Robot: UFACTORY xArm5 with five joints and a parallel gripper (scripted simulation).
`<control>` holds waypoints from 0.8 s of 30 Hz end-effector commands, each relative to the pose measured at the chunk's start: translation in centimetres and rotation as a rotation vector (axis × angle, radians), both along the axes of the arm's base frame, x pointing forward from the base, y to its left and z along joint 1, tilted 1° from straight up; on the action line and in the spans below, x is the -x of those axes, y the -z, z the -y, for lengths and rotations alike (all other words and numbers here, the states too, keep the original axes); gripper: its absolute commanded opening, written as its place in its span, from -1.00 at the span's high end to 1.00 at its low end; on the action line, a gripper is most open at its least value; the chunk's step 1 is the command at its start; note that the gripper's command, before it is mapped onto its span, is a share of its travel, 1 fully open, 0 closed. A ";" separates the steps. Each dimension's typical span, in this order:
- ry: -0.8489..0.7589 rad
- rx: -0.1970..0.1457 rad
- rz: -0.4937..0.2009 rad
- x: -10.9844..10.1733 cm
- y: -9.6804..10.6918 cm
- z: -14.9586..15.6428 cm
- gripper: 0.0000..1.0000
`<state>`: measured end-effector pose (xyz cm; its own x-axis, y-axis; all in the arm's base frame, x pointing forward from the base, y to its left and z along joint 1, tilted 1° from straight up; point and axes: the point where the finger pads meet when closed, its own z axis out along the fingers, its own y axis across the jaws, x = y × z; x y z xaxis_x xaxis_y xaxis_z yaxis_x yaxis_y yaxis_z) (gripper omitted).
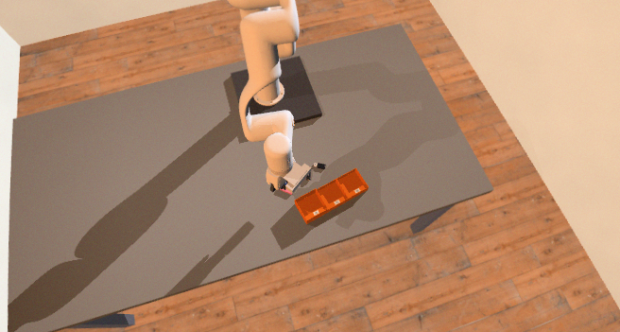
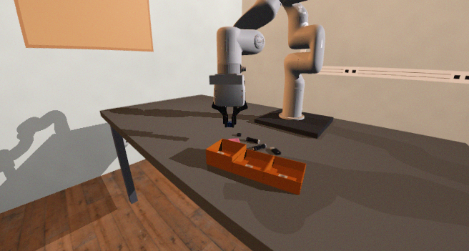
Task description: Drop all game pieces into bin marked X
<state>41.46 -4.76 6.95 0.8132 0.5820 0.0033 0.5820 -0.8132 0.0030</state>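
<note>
My gripper (image 2: 229,124) hangs above the table, behind the left end of a row of three joined orange bins (image 2: 255,165). It is shut on a small blue game piece (image 2: 228,122), held clear of the table. In the overhead view the gripper (image 1: 284,187) sits just left of the bins (image 1: 332,195). Each bin carries a small white label; I cannot read which one is the X. A flat pink piece (image 2: 234,140) lies on the table right behind the left bin, below the gripper. The bins look empty from here.
Several small dark objects lie behind the bins: a tiny round one (image 2: 239,134), two dark cylinders (image 2: 252,140) (image 2: 259,146) and a short black piece (image 2: 274,151). The arm's black base plate (image 2: 294,124) stands further back.
</note>
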 end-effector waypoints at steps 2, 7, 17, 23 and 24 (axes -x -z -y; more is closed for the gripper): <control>0.002 0.000 0.003 -1.4 -0.1 -2.9 0.77; 0.002 -0.001 0.003 -2.3 0.0 -5.2 0.77; 0.152 -0.001 0.000 -4.0 0.0 -9.2 0.77; 0.278 -0.002 0.000 -4.9 0.0 -11.4 0.77; 0.302 -0.002 0.000 -5.1 0.0 -12.0 0.77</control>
